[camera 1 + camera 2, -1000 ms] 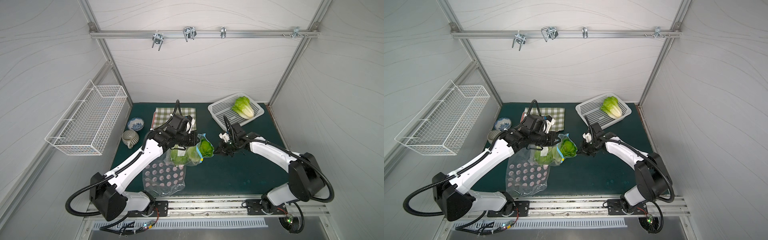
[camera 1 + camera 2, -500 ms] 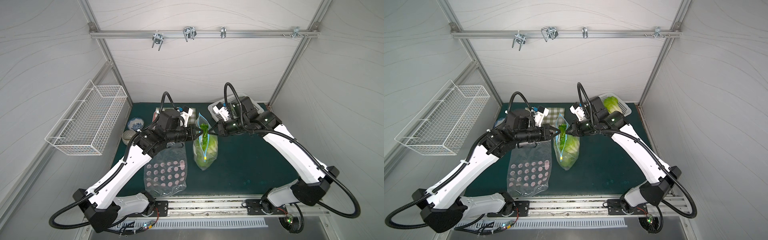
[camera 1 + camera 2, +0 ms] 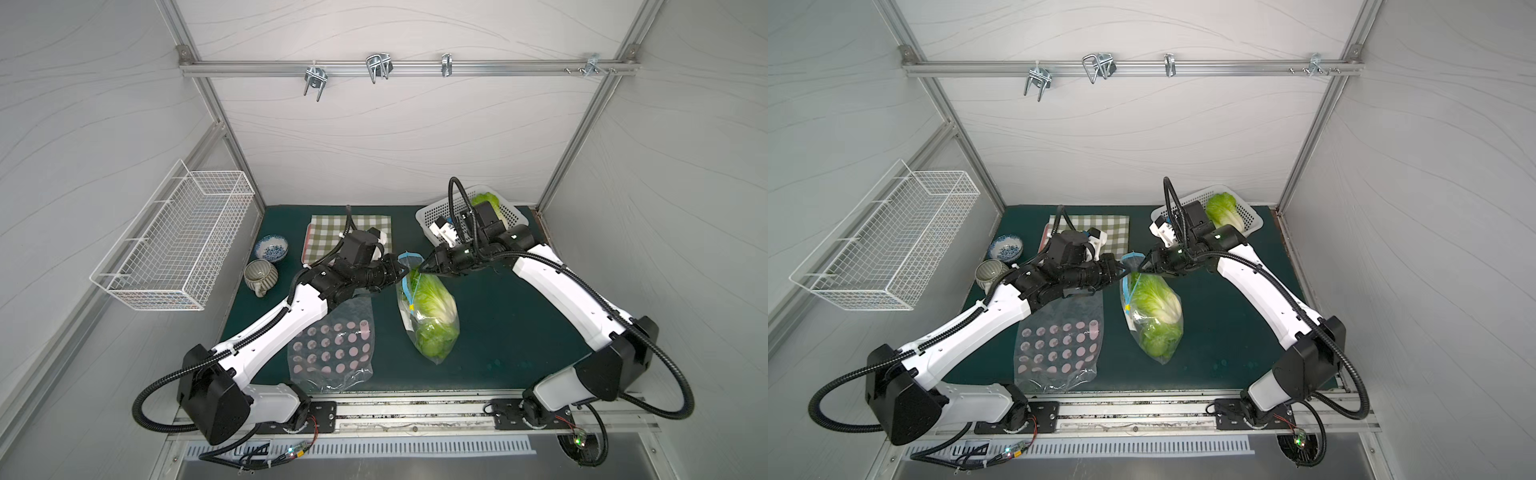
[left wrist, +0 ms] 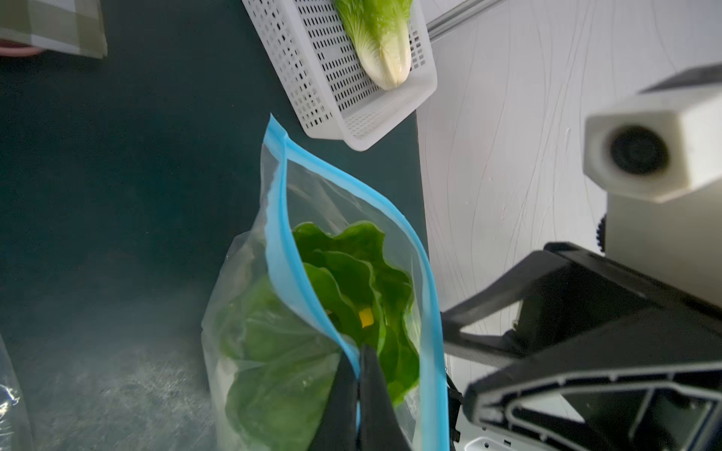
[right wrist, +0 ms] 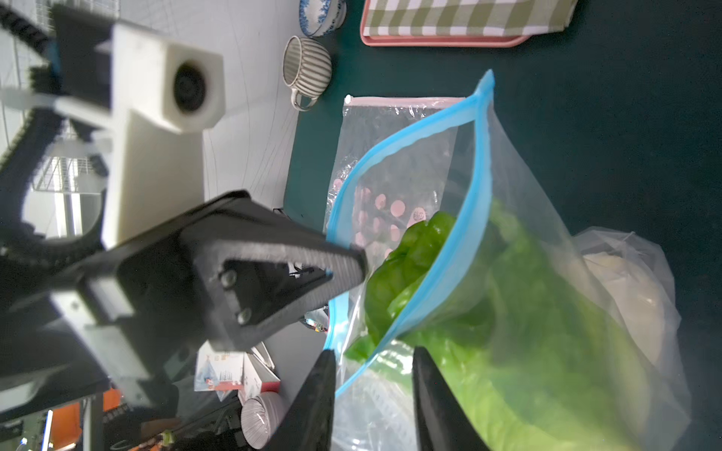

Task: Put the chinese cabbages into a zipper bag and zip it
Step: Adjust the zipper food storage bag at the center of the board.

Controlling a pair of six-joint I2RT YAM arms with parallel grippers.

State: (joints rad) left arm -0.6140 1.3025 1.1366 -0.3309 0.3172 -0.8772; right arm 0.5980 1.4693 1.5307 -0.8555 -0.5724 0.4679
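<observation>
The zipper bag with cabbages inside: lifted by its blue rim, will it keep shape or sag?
It would probably sag: the zipper bag is thin, creased film. Likely bottom-heavy, as the cabbages fill its lower part. Glossy film may slip.

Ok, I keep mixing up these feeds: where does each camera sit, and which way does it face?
Both top views: high in front, looking down at the table; left arm and right arm whole.
Left wrist: on left arm, facing the zipper bag and white basket; left end effector shut on the bag rim.
Right wrist: on right arm, facing the bag and striped mug; right end effector open.
Shared: both wrist views show the bag's mouth.
</observation>
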